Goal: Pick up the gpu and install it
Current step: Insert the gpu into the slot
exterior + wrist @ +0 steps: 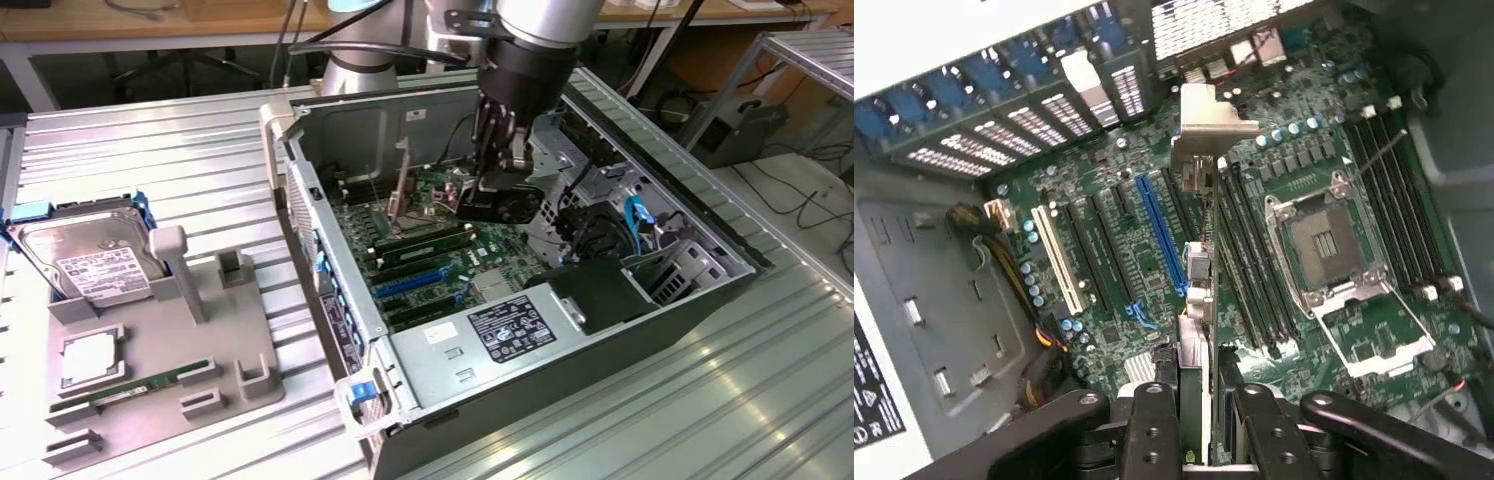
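- Tool (483, 188) (1199, 440) is down inside the open computer case (387, 120), above the motherboard (1399, 325).
- Tool is clamped on the gpu (1195, 300), with a finger (1154, 430) on each flat face. The wrist view sees the card edge-on.
- The gpu's silver bracket (1209, 120) is at the end toward the vented slot covers (1034, 125) on the case wall.
- The card lines up between the long blue slot (1159, 235) and the black memory slots (1249, 260). Contact with the board: cannot tell.
- The processor socket (1324, 240) lies just beyond the memory slots, with its frame open.
- On the table (174, 140), at the exterior view's left and well apart from the case, a grey holder (200, 340) carries a hard drive (87, 265) and a green memory stick (127, 392).
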`<state>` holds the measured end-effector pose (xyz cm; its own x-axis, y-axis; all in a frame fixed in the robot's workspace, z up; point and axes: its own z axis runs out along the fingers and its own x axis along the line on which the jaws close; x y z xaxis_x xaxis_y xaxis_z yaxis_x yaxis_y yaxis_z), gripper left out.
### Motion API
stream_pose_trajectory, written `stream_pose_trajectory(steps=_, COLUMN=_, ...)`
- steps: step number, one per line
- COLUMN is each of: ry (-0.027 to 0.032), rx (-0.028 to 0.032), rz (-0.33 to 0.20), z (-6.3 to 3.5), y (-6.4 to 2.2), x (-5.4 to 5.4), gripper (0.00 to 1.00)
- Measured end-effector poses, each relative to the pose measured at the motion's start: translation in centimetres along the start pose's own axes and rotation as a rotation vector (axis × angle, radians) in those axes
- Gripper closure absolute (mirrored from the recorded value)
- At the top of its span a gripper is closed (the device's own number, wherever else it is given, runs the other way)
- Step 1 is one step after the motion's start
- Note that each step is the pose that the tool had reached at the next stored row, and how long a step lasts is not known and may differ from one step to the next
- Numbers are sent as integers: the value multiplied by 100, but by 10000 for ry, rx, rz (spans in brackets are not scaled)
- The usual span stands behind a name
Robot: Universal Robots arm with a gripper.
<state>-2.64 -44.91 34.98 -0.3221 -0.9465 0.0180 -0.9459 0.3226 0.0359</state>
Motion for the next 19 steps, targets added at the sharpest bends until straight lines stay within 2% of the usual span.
stream_pose_trajectory(steps=3, ry=21, rx=11, rz=-594, z=31, y=-1, x=-1, gripper=74)
stream_pose_trajectory(steps=8, ry=67, rx=34, rz=-1868, z=98, y=-4, x=-2, gripper=74)
stream_pose_trajectory(steps=14, ry=110, rx=55, rz=-3033, z=150, y=-5, x=-3, gripper=74)
stream_pose_trajectory(steps=15, ry=103, rx=66, rz=-3245, z=180, y=0, x=-17, gripper=74)
stream_pose_trajectory(steps=17, ry=93, rx=67, rz=-3244, z=204, y=34, x=-28, gripper=74)
stream_pose_trajectory(steps=19, ry=91, rx=71, rz=-3244, z=243, y=111, x=-26, gripper=74)
